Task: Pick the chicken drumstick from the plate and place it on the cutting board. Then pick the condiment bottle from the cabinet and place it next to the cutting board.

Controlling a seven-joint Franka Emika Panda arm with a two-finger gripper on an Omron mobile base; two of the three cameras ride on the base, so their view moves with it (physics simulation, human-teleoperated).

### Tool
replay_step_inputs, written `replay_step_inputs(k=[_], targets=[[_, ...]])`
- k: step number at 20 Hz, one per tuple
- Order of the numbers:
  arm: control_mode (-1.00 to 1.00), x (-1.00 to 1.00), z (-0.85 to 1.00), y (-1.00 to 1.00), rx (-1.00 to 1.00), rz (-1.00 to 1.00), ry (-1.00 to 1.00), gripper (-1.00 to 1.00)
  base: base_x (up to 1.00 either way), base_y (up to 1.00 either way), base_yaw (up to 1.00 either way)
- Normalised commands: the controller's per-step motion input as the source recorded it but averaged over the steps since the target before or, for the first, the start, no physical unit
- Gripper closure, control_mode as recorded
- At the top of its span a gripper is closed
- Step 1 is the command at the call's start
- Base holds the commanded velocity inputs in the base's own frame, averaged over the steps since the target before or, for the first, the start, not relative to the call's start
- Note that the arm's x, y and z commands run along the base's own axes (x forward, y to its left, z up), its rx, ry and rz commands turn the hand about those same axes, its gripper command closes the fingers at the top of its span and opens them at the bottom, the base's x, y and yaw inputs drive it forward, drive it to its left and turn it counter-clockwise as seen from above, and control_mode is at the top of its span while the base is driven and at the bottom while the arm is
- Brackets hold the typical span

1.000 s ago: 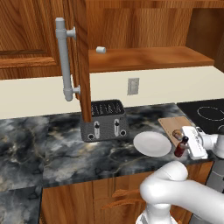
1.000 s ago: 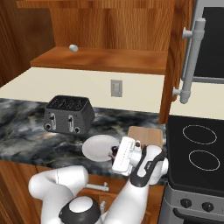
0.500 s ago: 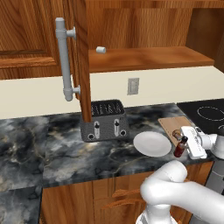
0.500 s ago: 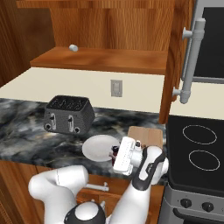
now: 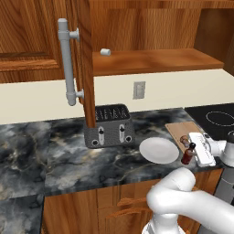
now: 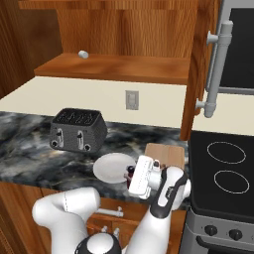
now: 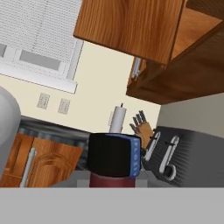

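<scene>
the end effector point(image 5: 191, 153) is closed tight on the condiment bottle point(image 5: 187, 154), holding it at the front edge of the dark marble worktop point(image 5: 55, 151), between the plate point(image 5: 158, 150) and the near end of the cutting board point(image 5: 183, 130). in the left base view the bottle stands close to upright, long axis vertical, black cap on top and dark-red body below; whether its base touches the worktop cannot be told. in the hand view the bottle point(image 7: 114, 162) sits right in front of the camera, cap nearest. in the right base view the bottle point(image 6: 131, 173) peeks out at the left of the white hand, just beside the plate point(image 6: 113, 167), with the cutting board point(image 6: 165, 153) behind. the plate is bare. a small brown piece on the board next to the hand may be the chicken drumstick point(image 5: 183, 139), too small to be sure. the cabinet point(image 5: 151, 59) door stands open above the toaster point(image 5: 109, 124), a small white cylinder point(image 5: 105, 52) on its shelf.
</scene>
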Motion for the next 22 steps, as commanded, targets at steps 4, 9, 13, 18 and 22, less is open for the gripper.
replay_step_inputs(k=[4, 9, 13, 18, 22], targets=[[-1.0, 0.0, -0.38, 0.0, 0.0, 0.0, -0.04, 1.0, 0.0, 0.0, 0.0], [-1.0, 0.0, -0.4, 0.0, 0.0, 0.0, -0.05, 1.0, 0.0, 0.0, 0.0], [-1.0, 0.02, -0.39, 0.0, 0.0, 0.0, -0.05, 1.0, 0.0, 0.0, 0.0], [-1.0, 0.01, -0.41, 0.0, 0.0, 0.0, -0.08, 1.0, 0.0, 0.0, 0.0], [-1.0, 0.0, -0.26, 0.0, 0.0, 0.0, -0.07, 1.0, 0.0, 0.0, 0.0]])
